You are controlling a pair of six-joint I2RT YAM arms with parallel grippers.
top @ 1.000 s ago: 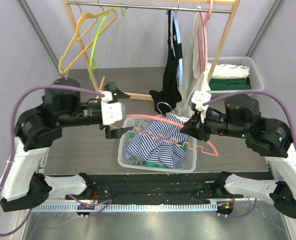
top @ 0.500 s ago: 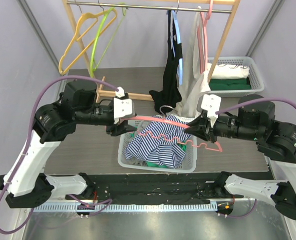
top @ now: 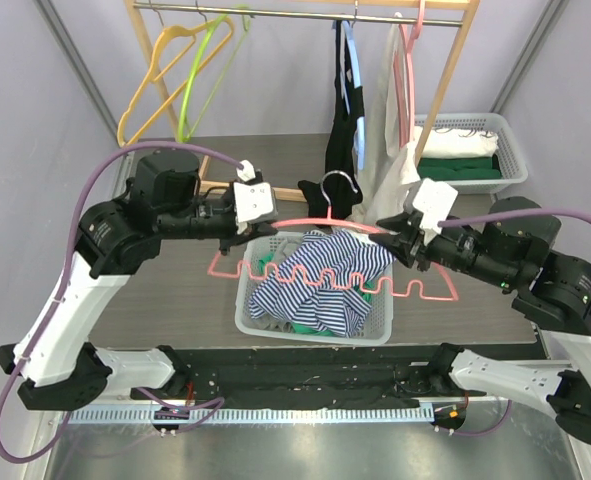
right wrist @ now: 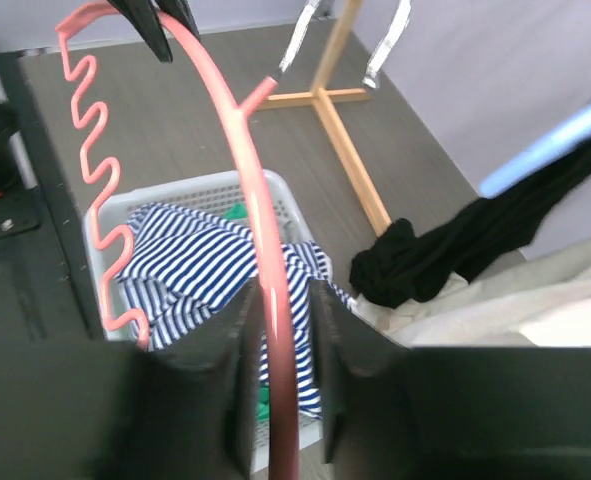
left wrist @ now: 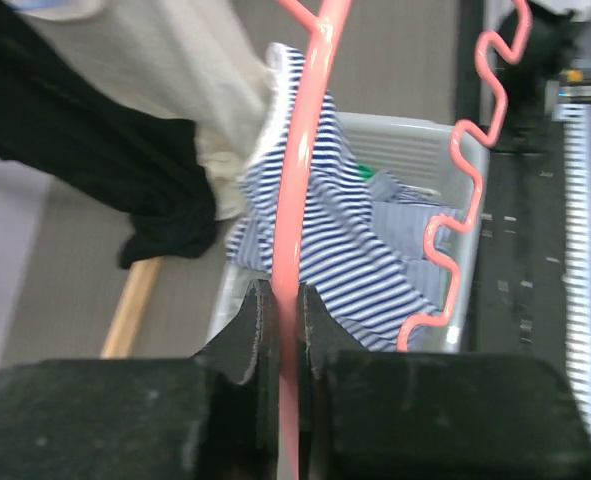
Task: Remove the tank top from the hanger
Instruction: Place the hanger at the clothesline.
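With my left tool [left wrist: 283, 290] pinched tight on one shoulder of the stiff pink hanger [left wrist: 301, 150] and my right tool [right wrist: 278, 290] opening around the other, the striped tank top [top: 325, 290] sags limp and light into the white basket [top: 275, 333] below, possibly snagged on the wavy bar, so I'd grab bunched fabric.

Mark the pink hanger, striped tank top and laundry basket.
pink hanger [left wrist: 297, 200]: left wrist view, upper bar
striped tank top [top: 315, 305]: top view, middle of fabric
laundry basket [top: 247, 305]: top view, left wall

Glossy smooth pink plastic on hanger [top: 305, 221], soft striped cloth tank top [top: 320, 285], wht plastic lattice basket [top: 250, 315], matt wood rack [top: 149, 58].
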